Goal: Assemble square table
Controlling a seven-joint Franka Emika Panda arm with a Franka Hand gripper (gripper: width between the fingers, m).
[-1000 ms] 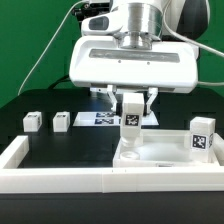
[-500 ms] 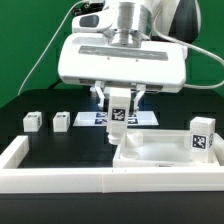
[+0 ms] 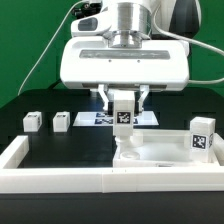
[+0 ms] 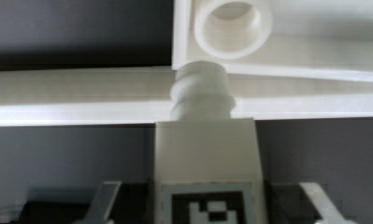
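Leg (image 3: 124,122) gripped upright in hand (image 3: 123,106), tip near tabletop corner socket (image 4: 236,18)

**A:** What does the gripper (image 3: 124,106) look like?

**B:** It has a wide white housing (image 3: 125,62), boxy with rounded corners. A thin grey seam runs across the front, and two white fingers (image 3: 104,97) stick out underneath.

**A:** And above that?

**B:** There's a silvery-grey cylindrical flange (image 3: 125,18). Behind it is a glossy white arm shell with a black joint section (image 3: 186,12) on the exterior view's right.

**A:** Any wiring?

**B:** One thin pale cable (image 3: 45,52) curves down on the exterior view's left.
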